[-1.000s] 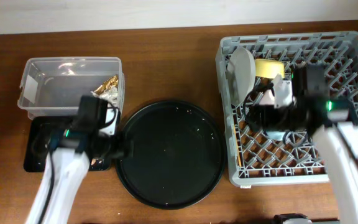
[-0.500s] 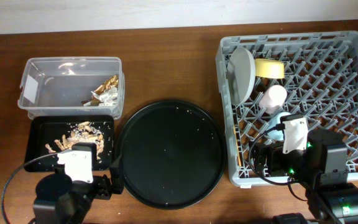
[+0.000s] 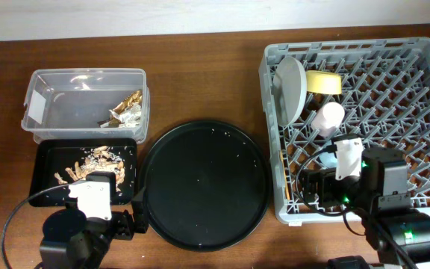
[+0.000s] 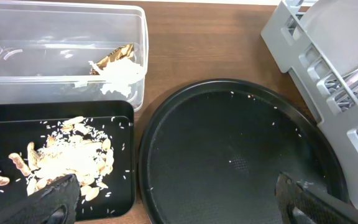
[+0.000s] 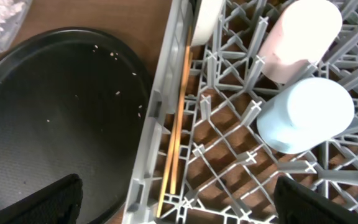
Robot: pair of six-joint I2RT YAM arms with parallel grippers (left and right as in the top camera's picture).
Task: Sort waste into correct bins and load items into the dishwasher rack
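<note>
The dishwasher rack (image 3: 424, 52) holds the upright plate (image 3: 290, 88), the yellow bowl (image 3: 325, 82), the pink cup (image 5: 297, 40), the blue cup (image 5: 303, 115) and the chopsticks (image 5: 178, 130) along its left wall. The clear tub (image 3: 66, 104) holds the gold foil wrapper (image 4: 114, 57) and a white napkin (image 4: 122, 74). The black rectangular tray (image 3: 47, 157) holds food scraps (image 4: 67, 155). My left gripper (image 4: 178, 202) is open and empty, above the near edges of both trays. My right gripper (image 5: 179, 205) is open and empty, above the rack's near left corner.
A large round black tray (image 3: 204, 183) with a few rice grains lies between the bins and the rack. Bare brown table runs along the back, up to a white wall.
Both arms have pulled back toward the near table edge. The left gripper left the black rectangular tray. The right gripper left the cups in the rack.
</note>
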